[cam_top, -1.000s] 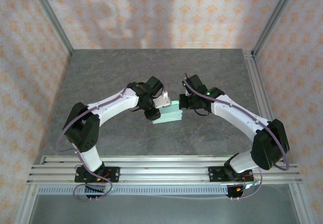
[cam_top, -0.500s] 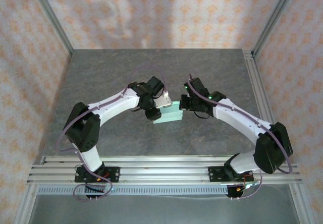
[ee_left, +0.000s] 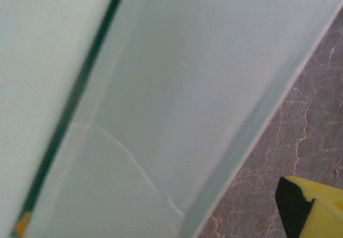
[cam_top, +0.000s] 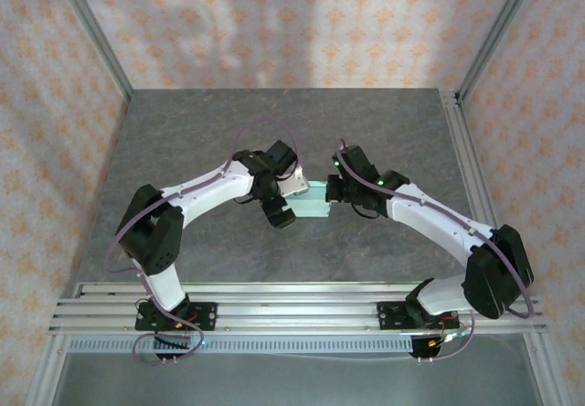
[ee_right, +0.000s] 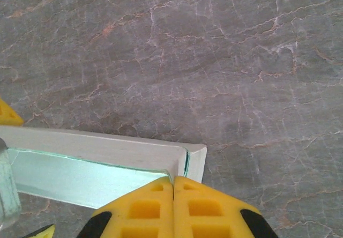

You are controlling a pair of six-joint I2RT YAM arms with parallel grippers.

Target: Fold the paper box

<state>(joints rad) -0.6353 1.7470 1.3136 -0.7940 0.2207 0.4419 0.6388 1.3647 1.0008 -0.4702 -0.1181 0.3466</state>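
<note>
Pale mint paper box [cam_top: 311, 205] is held above the veined grey stone desk [ee_right: 225, 61], mid-frame between both wrists.
Thin, smooth card with crisp creases and a squared corner. The yellow left fingers [ee_left: 313, 212] are spread, one tip clear of the card's edge at lower right. The ribbed yellow right fingers [ee_right: 139, 212] are pressed together at the box's corner, bottom centre.
</note>
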